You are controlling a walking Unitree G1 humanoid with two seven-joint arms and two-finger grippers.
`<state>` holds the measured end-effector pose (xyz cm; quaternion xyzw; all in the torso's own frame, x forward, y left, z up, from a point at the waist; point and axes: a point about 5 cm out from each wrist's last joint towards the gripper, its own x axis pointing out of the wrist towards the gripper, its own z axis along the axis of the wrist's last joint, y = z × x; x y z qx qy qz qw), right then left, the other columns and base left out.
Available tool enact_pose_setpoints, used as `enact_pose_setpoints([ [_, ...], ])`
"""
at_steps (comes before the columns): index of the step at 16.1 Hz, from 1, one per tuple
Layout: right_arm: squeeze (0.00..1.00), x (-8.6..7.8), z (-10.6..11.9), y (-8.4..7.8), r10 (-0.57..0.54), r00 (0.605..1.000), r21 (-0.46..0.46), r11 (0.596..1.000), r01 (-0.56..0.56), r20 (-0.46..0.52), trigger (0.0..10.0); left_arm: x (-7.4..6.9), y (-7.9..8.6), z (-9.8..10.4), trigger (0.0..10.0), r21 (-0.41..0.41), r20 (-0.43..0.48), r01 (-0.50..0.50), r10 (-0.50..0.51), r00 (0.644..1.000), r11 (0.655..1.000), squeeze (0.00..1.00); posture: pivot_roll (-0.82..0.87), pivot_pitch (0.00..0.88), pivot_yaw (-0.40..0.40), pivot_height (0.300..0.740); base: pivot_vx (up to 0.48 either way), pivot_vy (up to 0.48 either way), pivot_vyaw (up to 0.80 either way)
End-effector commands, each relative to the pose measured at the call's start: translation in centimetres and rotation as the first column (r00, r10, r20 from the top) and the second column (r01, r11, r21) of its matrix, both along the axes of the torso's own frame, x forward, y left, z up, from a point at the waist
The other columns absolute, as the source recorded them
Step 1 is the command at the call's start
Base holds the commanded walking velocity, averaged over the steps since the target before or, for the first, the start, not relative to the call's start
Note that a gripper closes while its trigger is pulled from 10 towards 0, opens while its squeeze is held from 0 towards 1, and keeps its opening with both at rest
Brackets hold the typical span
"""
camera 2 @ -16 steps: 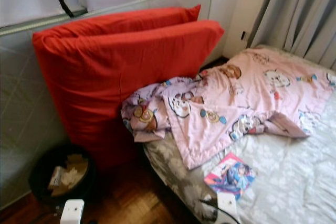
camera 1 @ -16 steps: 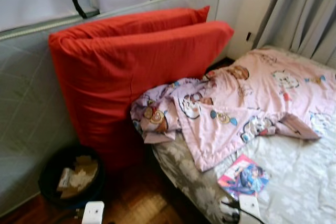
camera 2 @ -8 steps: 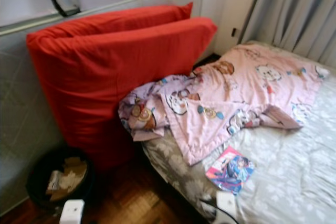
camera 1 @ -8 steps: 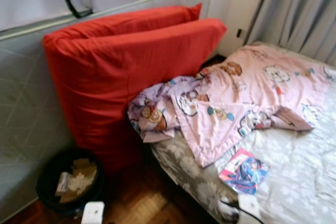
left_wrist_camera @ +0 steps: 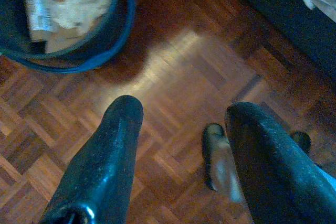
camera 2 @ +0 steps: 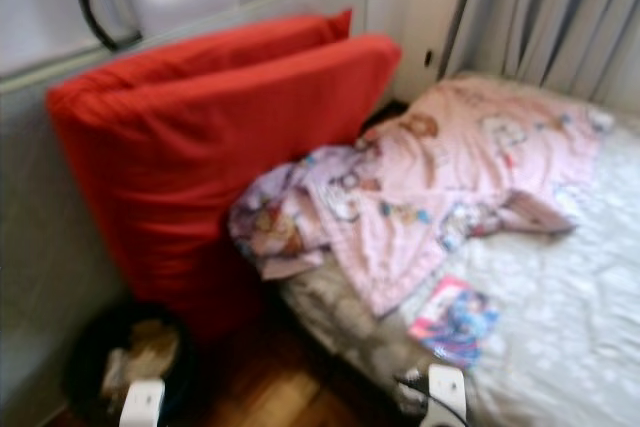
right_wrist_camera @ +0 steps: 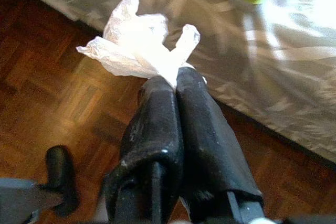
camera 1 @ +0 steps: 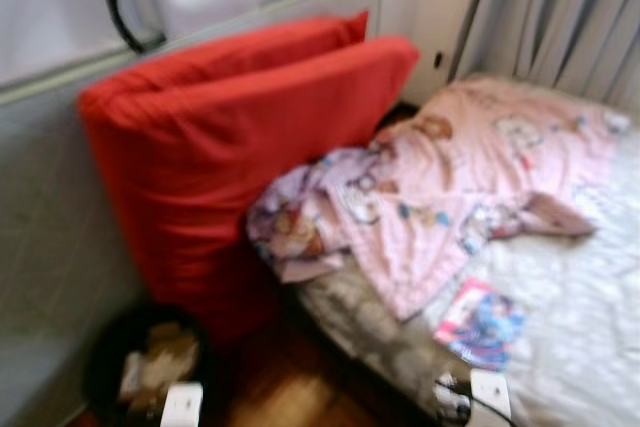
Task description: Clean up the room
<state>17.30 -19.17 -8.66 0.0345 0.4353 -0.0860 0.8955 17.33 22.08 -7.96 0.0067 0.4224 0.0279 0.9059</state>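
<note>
**Crumpled tissue in right tool, bin on the left side**

Head views (blurred, the robot apparently walking): A red mattress (camera 1: 240, 147) leans upright against a grey one (camera 1: 50, 277) at the wall, likely stood there to free the floor. A pink cartoon blanket (camera 1: 450, 197) lies rumpled over the bed (camera 1: 570, 297), spilling toward the red mattress. A colourful booklet (camera 1: 480, 319) rests on the sheet near the bed's edge, just ahead of the right tool's side. A dark waste bin (camera 1: 140, 367) with paper scraps sits on the parquet floor (camera 1: 290, 397) at the foot of the red mattress, ahead of the left arm. The arms' white ends show at the bottom edge.

Left wrist view: left tool (left_wrist_camera: 181, 129) spread wide, holding nothing, hanging above the parquet. The bin's blue rim lies just beyond its tips, scraps inside. A dark shape sits on the floor under the tool, perhaps the robot's foot; cannot tell.

Right wrist view: right tool (right_wrist_camera: 176, 80) pinched tight on a crumpled white tissue (right_wrist_camera: 139, 45), which sticks out past the tips. Held low over the floor, bed edge and booklet just beyond. Judgement: the tissue is rubbish bound for the bin, so the right tool must cross toward the left side before letting go.
</note>
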Motion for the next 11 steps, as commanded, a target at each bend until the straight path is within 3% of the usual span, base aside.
enact_pose_setpoints([
  [1, 0.0, 0.02, -0.06, 0.47, -0.002, 1.0, 0.015, 1.0, 0.002, -0.003, 10.0, -1.06, 0.23, -0.48, 10.0, 0.007, -0.044, 0.0, 0.001, 0.999, 1.0, 0.0, 0.04, 0.0, 0.022, 0.74, 0.0, 0.289, 0.0],
  [7, 0.0, 0.02, -0.05, 0.28, -0.008, 1.0, 0.015, 1.0, 0.008, -0.006, 10.0, -0.96, 0.22, -0.45, 10.0, 0.007, -0.043, -0.006, 0.006, 0.999, 1.0, 0.0, 0.04, 0.005, 0.021, 0.74, 0.0, 0.284, 0.0],
  [11, 0.0, 0.06, -0.03, 0.23, -0.011, 1.0, 0.014, 1.0, 0.011, -0.006, 10.0, -0.88, 0.2, -0.42, 10.0, 0.004, -0.041, -0.011, 0.011, 0.999, 1.0, 0.0, 0.05, 0.012, 0.018, 0.74, 0.0, 0.099, 0.0],
])
